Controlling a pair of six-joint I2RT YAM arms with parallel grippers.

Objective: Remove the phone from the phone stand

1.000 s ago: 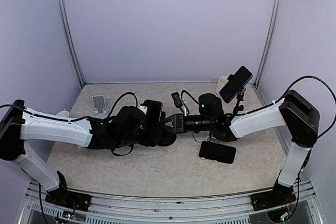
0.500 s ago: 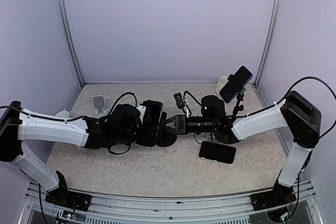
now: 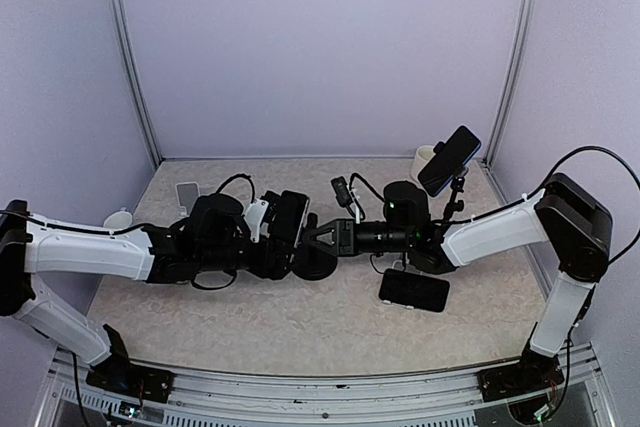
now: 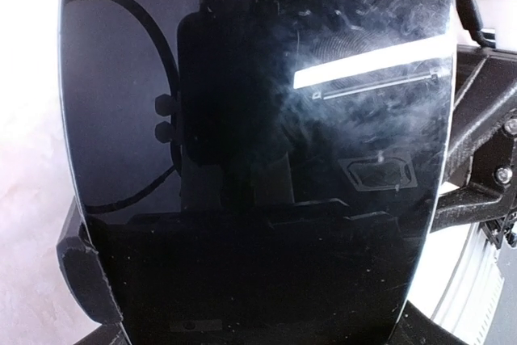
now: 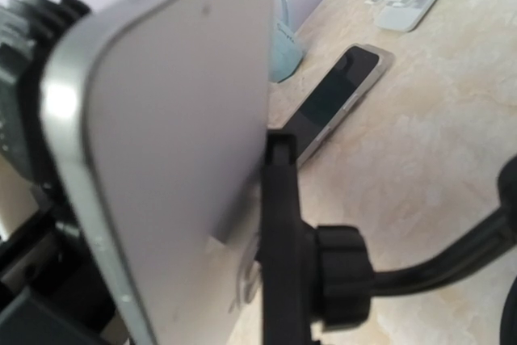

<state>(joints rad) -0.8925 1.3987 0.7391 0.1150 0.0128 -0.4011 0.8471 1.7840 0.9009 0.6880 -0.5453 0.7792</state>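
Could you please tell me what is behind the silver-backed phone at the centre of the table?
A black clamp-style phone stand with a round knob stands against the back of the silver-backed phone. Where the stand grips it is covered by the phone itself.

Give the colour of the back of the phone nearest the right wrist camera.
Silver-grey. That phone shows its back best in the right wrist view.
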